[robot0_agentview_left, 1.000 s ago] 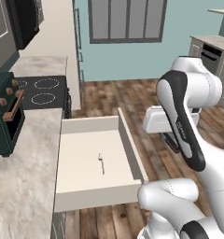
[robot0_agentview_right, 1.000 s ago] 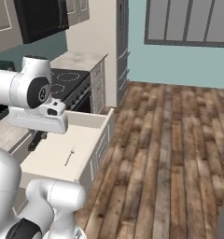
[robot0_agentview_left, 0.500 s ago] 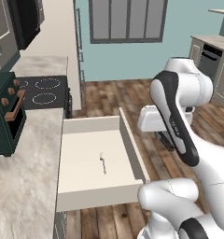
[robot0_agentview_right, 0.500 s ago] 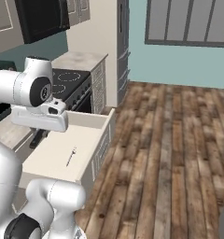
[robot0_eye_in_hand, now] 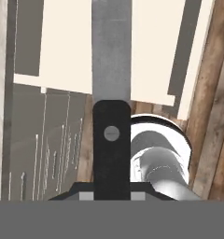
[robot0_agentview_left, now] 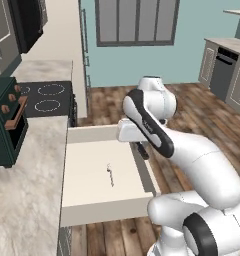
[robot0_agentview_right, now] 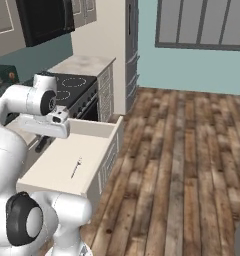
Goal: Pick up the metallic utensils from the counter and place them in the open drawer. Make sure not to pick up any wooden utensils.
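Knife held over the open drawer, arm swung in from the right.

In the hand view the gripper [robot0_eye_in_hand: 112, 193] is closed narrowly on the black handle of the knife [robot0_eye_in_hand: 111, 88], its grey blade pointing up the frame across the cream floor of the drawer [robot0_eye_in_hand: 67, 42]. In the left base view the hand [robot0_agentview_left: 134, 132] sits over the drawer's right wall [robot0_agentview_left: 144, 167]; a second ago it hung well right of that wall, over the wood floor. The right base view shows the hand [robot0_agentview_right: 44, 125] barely moved, still above the drawer's far-left part. The silvery piece [robot0_agentview_left: 110, 174] lies on the drawer floor where it lay before, apart from the hand. Beyond the drawer stands the stove [robot0_agentview_left: 44, 97], with counter [robot0_agentview_left: 22, 170] to the left.
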{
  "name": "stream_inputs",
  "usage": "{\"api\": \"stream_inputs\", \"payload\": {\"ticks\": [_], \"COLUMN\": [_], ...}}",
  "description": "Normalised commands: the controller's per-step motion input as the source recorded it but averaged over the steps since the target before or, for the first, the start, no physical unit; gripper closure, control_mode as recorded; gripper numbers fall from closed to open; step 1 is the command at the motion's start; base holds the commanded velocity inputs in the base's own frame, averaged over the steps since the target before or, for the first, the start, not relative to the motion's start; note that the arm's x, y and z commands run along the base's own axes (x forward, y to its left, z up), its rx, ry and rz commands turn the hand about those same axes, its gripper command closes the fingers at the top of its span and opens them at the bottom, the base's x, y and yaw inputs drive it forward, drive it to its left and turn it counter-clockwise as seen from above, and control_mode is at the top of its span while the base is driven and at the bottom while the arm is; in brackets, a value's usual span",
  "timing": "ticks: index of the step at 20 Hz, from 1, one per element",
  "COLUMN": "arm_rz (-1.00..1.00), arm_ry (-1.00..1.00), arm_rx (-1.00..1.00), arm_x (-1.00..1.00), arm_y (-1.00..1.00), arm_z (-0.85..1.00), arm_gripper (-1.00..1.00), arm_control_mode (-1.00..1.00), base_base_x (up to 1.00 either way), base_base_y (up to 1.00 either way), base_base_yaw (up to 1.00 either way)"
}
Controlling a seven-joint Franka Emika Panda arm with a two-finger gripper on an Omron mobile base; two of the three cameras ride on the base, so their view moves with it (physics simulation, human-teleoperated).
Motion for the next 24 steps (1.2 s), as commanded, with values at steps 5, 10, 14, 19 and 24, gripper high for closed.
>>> {"api": "stream_inputs", "payload": {"ticks": [5, 10, 14, 19, 24], "arm_rz": [-0.02, -0.02, -0.02, -0.05, -0.01], "arm_ry": [0.0, 0.0, -0.07, -0.17, -0.18], "arm_rx": [-0.01, 0.0, 0.0, -0.01, -0.04], "arm_x": [1.0, 0.99, 0.89, 0.47, -0.01], "arm_y": [0.04, -0.18, -0.02, 0.05, 0.13], "arm_z": [-0.67, -0.52, -0.51, -0.57, -0.49], "arm_gripper": [1.0, 1.0, 1.0, 1.0, 1.0], "arm_control_mode": [-1.0, -1.0, -1.0, -1.0, -1.0], "base_base_x": [0.0, 0.0, 0.0, 0.0, 0.0], "base_base_y": [0.0, 0.0, 0.0, 0.0, 0.0], "base_base_yaw": [0.0, 0.0, 0.0, 0.0, 0.0]}}
